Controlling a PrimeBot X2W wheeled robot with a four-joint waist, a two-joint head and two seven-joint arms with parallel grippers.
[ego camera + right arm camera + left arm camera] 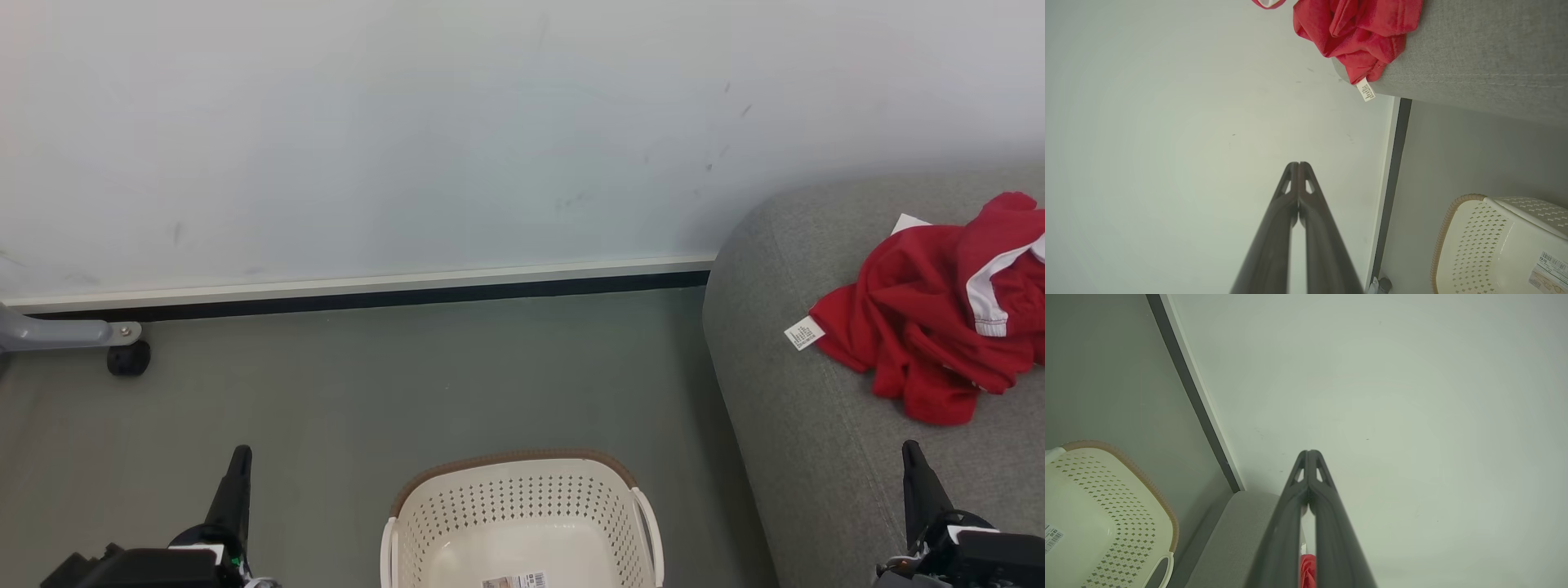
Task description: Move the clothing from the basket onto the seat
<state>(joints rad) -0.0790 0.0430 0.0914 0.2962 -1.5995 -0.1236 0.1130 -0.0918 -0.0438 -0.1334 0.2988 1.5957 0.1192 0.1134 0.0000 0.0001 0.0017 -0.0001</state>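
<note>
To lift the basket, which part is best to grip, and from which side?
Probably the handle on the sofa side of the basket, from above with the right gripper. The basket stands upright on the floor, and that thin loop leaves a gap for one finger; the perforated wall is too broad.

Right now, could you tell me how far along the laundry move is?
Done: the red clothing lies bunched on the seat. The basket shows no fabric in its visible part, just a sticker on its floor. In hand: nothing; the left gripper and right gripper are shut and empty. Left: probably nothing, though its near end is out of frame.
</note>
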